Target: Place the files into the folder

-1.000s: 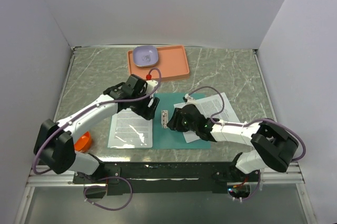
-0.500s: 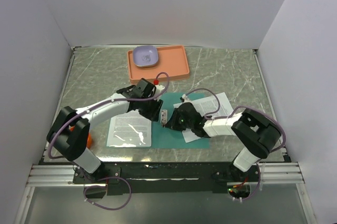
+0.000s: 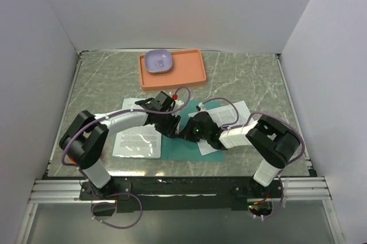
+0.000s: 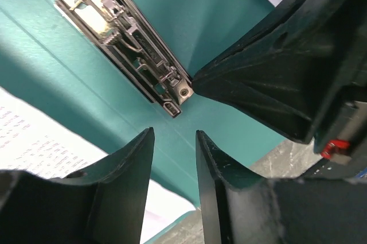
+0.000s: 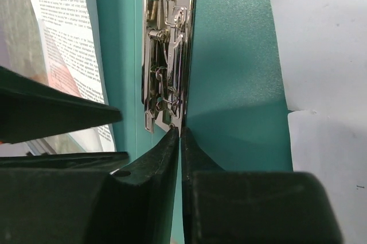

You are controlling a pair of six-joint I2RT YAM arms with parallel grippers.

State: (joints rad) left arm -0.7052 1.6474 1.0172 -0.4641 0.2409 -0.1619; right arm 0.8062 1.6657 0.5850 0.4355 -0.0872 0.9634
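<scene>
folder [image 3: 183, 151] lies flat | its fastener [image 5: 166, 54] at 12 o'clock of right gripper [image 5: 180, 134], jaws together, tips touching it | at 11 o'clock of left gripper [image 4: 175, 135], jaws slightly apart, empty

No word, number or brand can be read anywhere. The left sheet [image 3: 136, 140], on the near left, and the right sheet [image 3: 236, 112], further right, both carry lines of black print, too small from above to make out. The right wrist view shows a sheet [image 5: 64, 43] closer, with paragraphs of small black type, yet its letters stay blurred.
</scene>
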